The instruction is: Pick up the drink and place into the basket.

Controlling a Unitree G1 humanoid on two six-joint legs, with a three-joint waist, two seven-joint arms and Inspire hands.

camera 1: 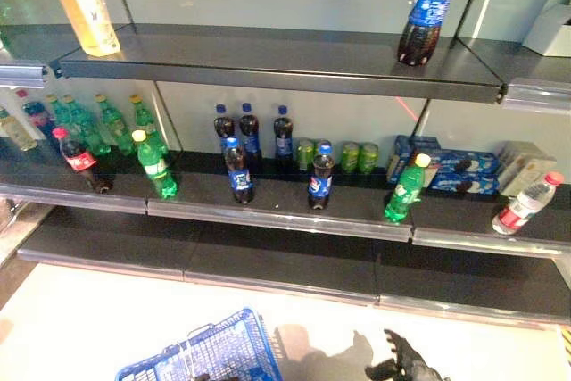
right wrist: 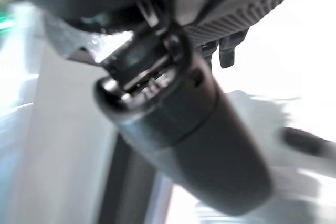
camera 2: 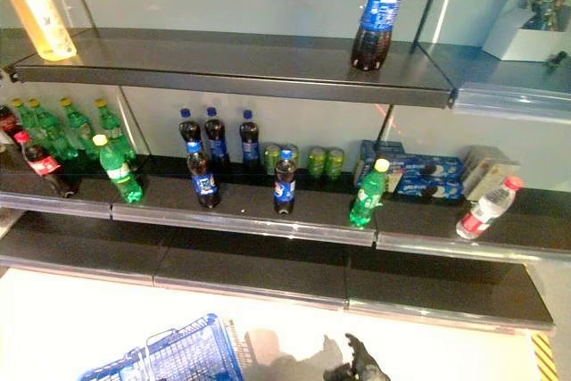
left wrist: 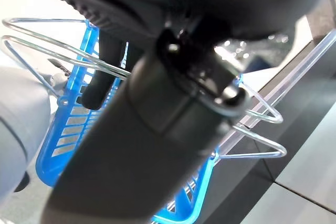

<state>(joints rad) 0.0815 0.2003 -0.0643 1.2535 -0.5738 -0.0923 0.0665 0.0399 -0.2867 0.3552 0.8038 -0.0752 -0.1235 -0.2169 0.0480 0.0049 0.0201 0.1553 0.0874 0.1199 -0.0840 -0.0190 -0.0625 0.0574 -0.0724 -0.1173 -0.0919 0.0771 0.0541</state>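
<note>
— Where are the drinks relative to the right hand [camera 1: 406,365]?
— Far from it, up on the middle shelf [camera 1: 268,207]. The hand sits low and near, fingers spread loosely, holding nothing. A green bottle [camera 1: 406,187] is up the scene from it.
— Which way does that bottle point?
— Roughly upright, yellow cap up, leaning slightly right.
— And the left hand [left wrist: 110,72]?
— Its fingers are curled round the wire handles of the blue basket [camera 1: 214,350], which sits near and left, well apart from the shelf.
</note>
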